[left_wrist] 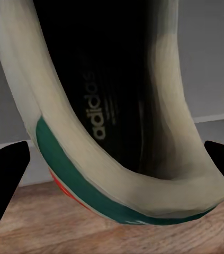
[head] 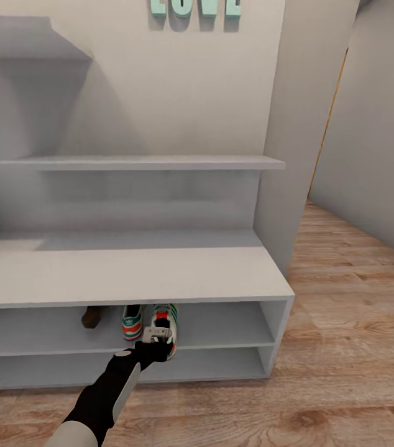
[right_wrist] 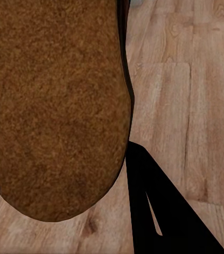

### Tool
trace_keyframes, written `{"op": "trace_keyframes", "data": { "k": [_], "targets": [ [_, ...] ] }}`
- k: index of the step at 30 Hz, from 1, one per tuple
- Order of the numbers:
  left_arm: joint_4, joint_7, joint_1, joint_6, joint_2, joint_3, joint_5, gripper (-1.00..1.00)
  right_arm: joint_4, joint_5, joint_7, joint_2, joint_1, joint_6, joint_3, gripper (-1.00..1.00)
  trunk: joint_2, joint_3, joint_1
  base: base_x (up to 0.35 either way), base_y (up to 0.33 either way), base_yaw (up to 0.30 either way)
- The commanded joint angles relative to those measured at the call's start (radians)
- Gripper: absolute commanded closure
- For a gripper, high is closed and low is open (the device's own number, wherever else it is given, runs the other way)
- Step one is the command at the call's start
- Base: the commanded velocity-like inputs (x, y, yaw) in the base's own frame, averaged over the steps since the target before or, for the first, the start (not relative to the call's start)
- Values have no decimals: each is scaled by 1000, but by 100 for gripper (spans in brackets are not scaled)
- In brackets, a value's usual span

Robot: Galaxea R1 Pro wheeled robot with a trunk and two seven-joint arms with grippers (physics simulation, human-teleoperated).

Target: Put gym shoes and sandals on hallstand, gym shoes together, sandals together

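One gym shoe (head: 132, 321) and a brown sandal (head: 91, 317) are seen on the hallstand (head: 128, 273) upper low shelf. The second gym shoe (head: 161, 329) is clamped in the left jaws beside it; the second sandal (right_wrist: 53, 106) appears gripped by the right jaws, unplaced.

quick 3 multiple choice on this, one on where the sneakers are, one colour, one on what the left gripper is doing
1. Where are the two gym shoes?
a) on the bench top
b) on the upper of the two low shelves
c) out on the floor

2. What colour is the shoe's side stripe?
a) blue
b) green
c) black

3. The left gripper is
a) at a gym shoe at the shelf's front
b) resting on the bench top
c) up at the wall letters

Answers: b, the gym shoes stand side by side inside the hallstand; b, the stripe is green; a, the left gripper is at the right-hand shoe.
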Motion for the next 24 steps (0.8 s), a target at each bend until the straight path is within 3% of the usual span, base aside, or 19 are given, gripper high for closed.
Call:
{"op": "trace_keyframes", "data": {
  "k": [1, 11, 24],
  "targets": [
    [-1, 1, 0, 6, 0, -1, 10, 100, -1, 7, 9, 0, -1, 5, -2, 100, 0, -1, 0, 6, 3, 0],
    [-2, 1, 0, 6, 0, -1, 10, 100, -1, 7, 9, 1, -2, 5, -2, 100, 0, -1, 0, 138, 0, 0],
    [-2, 1, 0, 6, 2, -1, 10, 100, -1, 7, 9, 1, -2, 5, -2, 100, 0, -1, 0, 33, 27, 0]
  ]
}}
